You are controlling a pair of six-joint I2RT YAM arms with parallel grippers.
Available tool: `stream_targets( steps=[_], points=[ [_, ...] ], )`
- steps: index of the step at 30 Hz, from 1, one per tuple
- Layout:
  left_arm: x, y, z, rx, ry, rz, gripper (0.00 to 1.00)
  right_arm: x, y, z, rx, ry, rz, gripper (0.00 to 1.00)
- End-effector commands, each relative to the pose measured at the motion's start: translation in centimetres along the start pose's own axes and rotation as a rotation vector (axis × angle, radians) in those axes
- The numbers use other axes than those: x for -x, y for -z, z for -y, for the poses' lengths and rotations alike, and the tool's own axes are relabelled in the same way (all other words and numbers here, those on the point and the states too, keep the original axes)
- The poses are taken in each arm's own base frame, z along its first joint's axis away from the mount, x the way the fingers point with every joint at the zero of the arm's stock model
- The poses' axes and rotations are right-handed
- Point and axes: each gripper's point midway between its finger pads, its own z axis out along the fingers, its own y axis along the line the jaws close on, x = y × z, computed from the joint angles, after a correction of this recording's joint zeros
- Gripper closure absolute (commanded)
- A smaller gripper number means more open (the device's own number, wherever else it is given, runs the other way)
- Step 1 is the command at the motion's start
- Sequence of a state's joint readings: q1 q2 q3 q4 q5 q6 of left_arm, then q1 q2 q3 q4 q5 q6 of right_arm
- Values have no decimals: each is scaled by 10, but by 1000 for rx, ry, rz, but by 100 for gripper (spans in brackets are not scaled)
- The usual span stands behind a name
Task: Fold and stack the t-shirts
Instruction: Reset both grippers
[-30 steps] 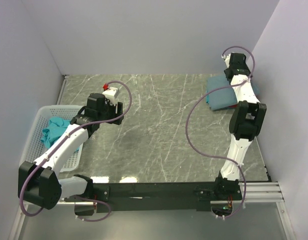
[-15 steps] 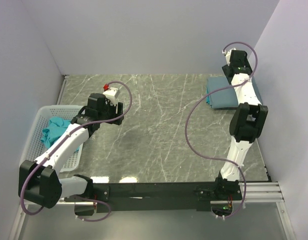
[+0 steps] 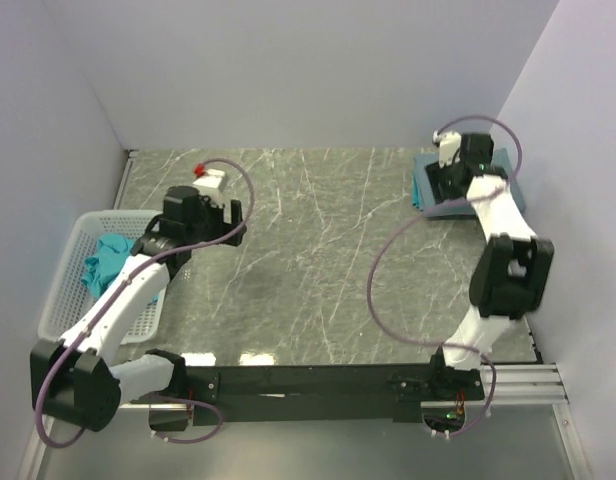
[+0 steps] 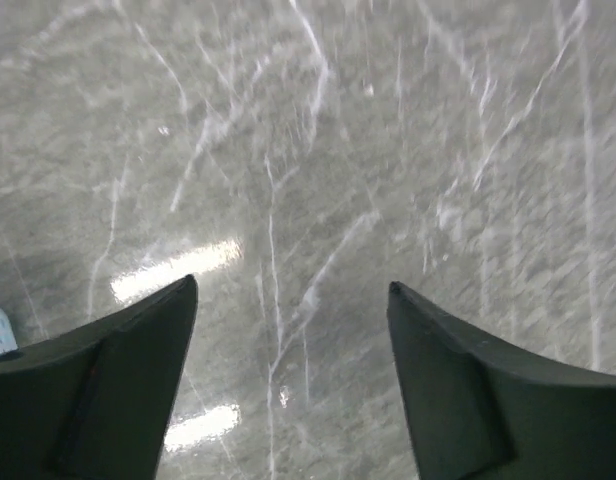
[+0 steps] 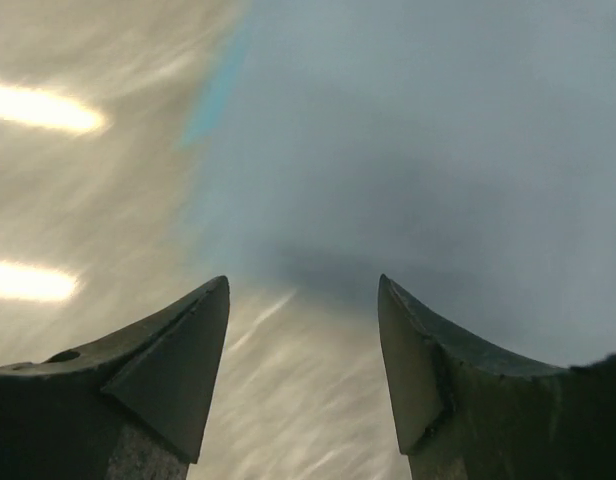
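A folded blue-grey t-shirt [image 3: 438,207] lies at the back right of the marble table. My right gripper [image 3: 437,184] hovers open over its left edge. In the blurred right wrist view, the same blue-grey shirt [image 5: 438,140] fills the upper right, a thin teal edge [image 5: 214,98] shows beside it, and the right gripper [image 5: 303,286] holds nothing. A crumpled teal t-shirt [image 3: 106,262] sits in the white basket [image 3: 63,285] on the left. My left gripper [image 3: 226,220] hangs beside the basket. In its wrist view the left gripper [image 4: 293,290] is open over bare marble.
The basket stands against the left wall. Grey walls close in the table at the back and on both sides. The black rail carrying the arm bases [image 3: 318,383] runs along the near edge.
The right gripper came away from the back wall, forward and left, over the folded shirt's left edge. The left gripper shifted slightly left and opened wider.
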State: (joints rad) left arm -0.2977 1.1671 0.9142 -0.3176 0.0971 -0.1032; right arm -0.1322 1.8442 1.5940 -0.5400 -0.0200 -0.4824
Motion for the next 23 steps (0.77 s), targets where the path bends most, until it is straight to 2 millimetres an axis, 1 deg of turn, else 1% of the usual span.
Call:
stream_targets(
  steps=[1, 2, 3, 4, 5, 6, 7, 8, 9, 10, 11, 12, 13, 14, 15, 16, 17, 18, 20, 23],
  points=[
    [45, 26, -10, 7, 97, 200, 11, 57, 109, -58, 234, -58, 402, 32],
    [50, 31, -16, 25, 124, 230, 1, 58, 120, -61, 235, -75, 441, 29],
    [57, 35, -22, 46, 150, 270, 1, 54, 126, -66, 235, -90, 473, 29],
    [62, 44, -36, 96, 193, 310, 0, 59, 150, -64, 218, -115, 532, 29],
    [65, 49, -43, 129, 205, 330, 0, 57, 158, -61, 193, -138, 550, 27],
    [66, 53, -49, 162, 216, 343, 0, 52, 161, -60, 174, -164, 556, 26],
    [71, 62, -58, 219, 240, 374, 1, 52, 178, -58, 152, -191, 589, 26],
    [72, 66, -60, 233, 242, 383, 1, 47, 183, -50, 101, -215, 587, 26],
    [74, 71, -61, 243, 243, 392, 0, 38, 184, -49, 78, -233, 580, 26],
    [73, 78, -61, 248, 236, 399, 1, 36, 199, -43, 32, -256, 615, 26],
    [71, 82, -61, 253, 228, 404, 1, 28, 203, -28, -64, -297, 618, 25],
    [68, 85, -62, 263, 216, 407, 1, 18, 200, -22, -122, -336, 628, 24],
    [61, 89, -63, 272, 210, 417, 1, 16, 214, -17, -155, -392, 672, 23],
    [59, 92, -65, 288, 207, 426, 1, 11, 216, -12, -197, -425, 684, 18],
    [55, 94, -65, 288, 203, 432, 1, 1, 213, -5, -253, -459, 685, 16],
    [50, 96, -64, 284, 199, 438, 1, -2, 220, -3, -271, -475, 707, 14],
    [50, 97, -62, 272, 194, 449, 1, -4, 221, -3, -279, -481, 713, 14],
    [48, 97, -59, 255, 186, 447, 1, -11, 217, -1, -300, -494, 706, 14],
    [48, 98, -59, 256, 186, 457, 1, -13, 220, -1, -307, -496, 720, 15],
    [45, 93, -63, 274, 188, 429, 1, -13, 222, -2, -303, -505, 727, 15]
  ],
)
